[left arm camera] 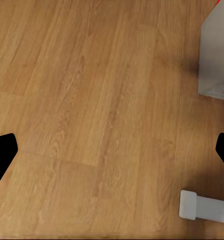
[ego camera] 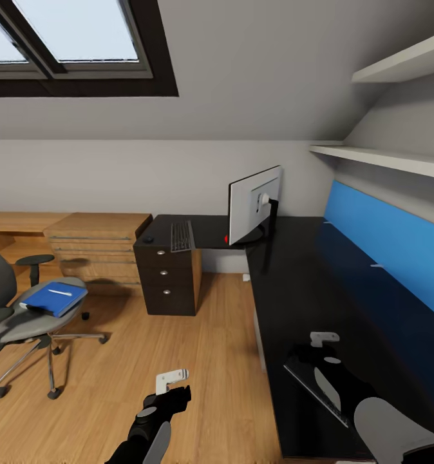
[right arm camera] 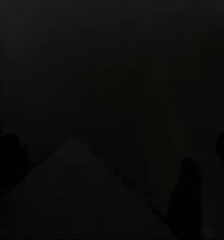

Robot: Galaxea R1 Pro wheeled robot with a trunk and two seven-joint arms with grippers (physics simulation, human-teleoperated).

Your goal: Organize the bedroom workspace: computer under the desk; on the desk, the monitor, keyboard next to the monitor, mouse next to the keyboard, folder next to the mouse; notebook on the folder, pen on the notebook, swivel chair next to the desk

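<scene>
We see the black L-shaped desk (ego camera: 320, 283) running along the blue back panel (ego camera: 384, 238), with our right gripper (ego camera: 324, 337) hovering over its dark top. Whether its jaws are open or closed we cannot tell: the right wrist view is almost wholly dark, showing only that black surface and the corner of a dark flat slab close ahead of the fingers.

Our left gripper (ego camera: 172, 380) hangs over the wooden floor (ego camera: 178, 348), beside the desk's long edge. In the left wrist view the two dark fingertips (left arm camera: 2, 152) sit at opposite edges with bare planks between them, so the jaws stand wide apart and hold nothing. A pale grey box corner (left arm camera: 216, 55), possibly the computer, lies ahead and off to one side of those jaws.

Well beyond both grippers, at the desk's far corner, the monitor (ego camera: 254, 203) stands upright on the desk, its silver-grey back toward us. Just beside it lies the keyboard (ego camera: 181, 236), and a small dark mouse (ego camera: 149, 240) sits on the far side of the keyboard, above the drawers (ego camera: 167, 277) with silver knobs.

Far off to the left gripper's outer side stands the swivel chair (ego camera: 30, 309), apart from the desk. The blue folder (ego camera: 54, 298) rests on its seat, with the thin pale pen (ego camera: 60, 292) lying on top
</scene>
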